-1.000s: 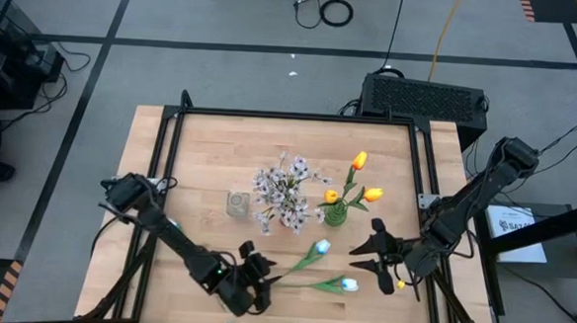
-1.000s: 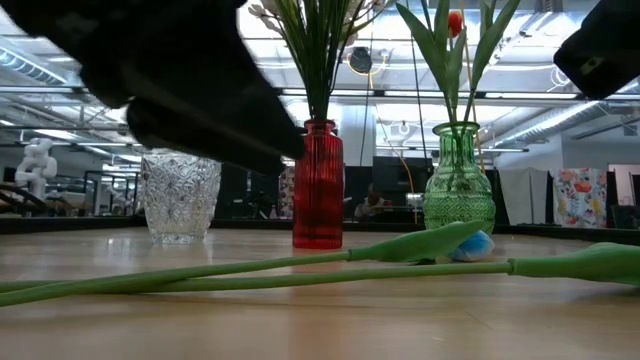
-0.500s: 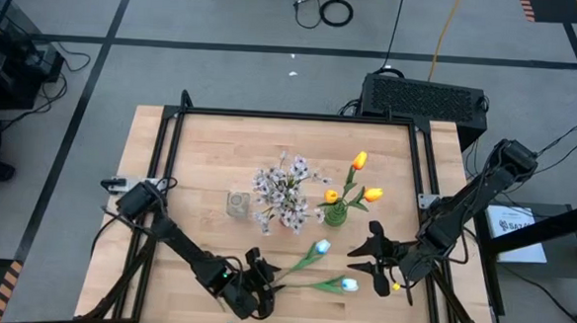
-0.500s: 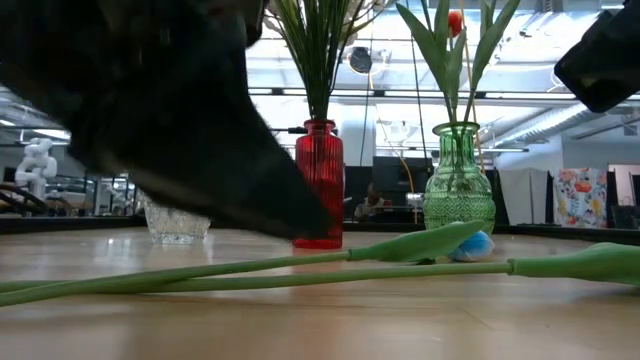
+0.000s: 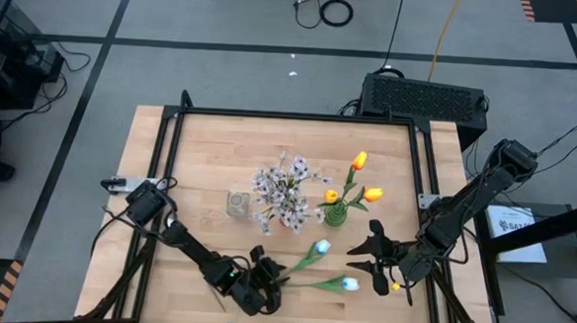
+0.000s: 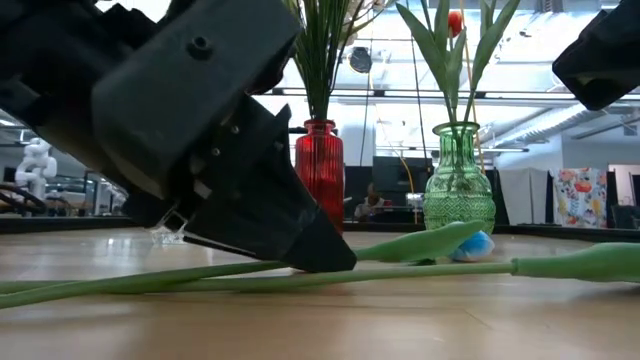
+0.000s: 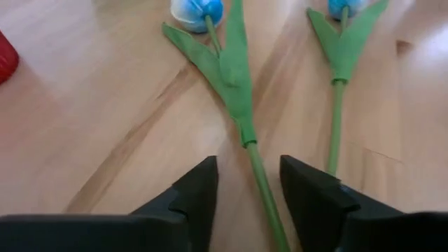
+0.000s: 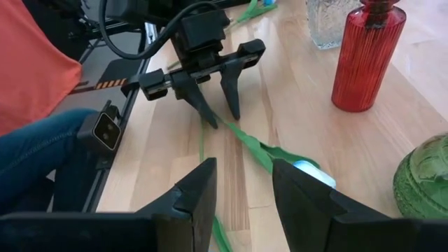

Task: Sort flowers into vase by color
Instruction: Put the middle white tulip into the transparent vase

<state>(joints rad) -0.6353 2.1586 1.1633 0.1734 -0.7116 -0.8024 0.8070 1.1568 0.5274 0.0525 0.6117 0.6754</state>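
Since the earlier frame, the left claw (image 5: 267, 281) has advanced along the worktop (image 5: 200, 157) and lowered, its parted fingers (image 7: 196, 192) now straddling one pale-blue tulip stem (image 7: 264, 189) without closing on it. Both pale-blue tulips (image 5: 315, 250) lie flat near the front edge. At right, the right claw (image 5: 373, 247) hovers part-open, holding nothing.

I find almost nothing I can read here. A white label (image 5: 516, 224) lying off the right edge of my worktop (image 5: 210, 157) carries dark print, but its letters are too small for me to make out. No other text, brand, number or sign is legible to me in any view.
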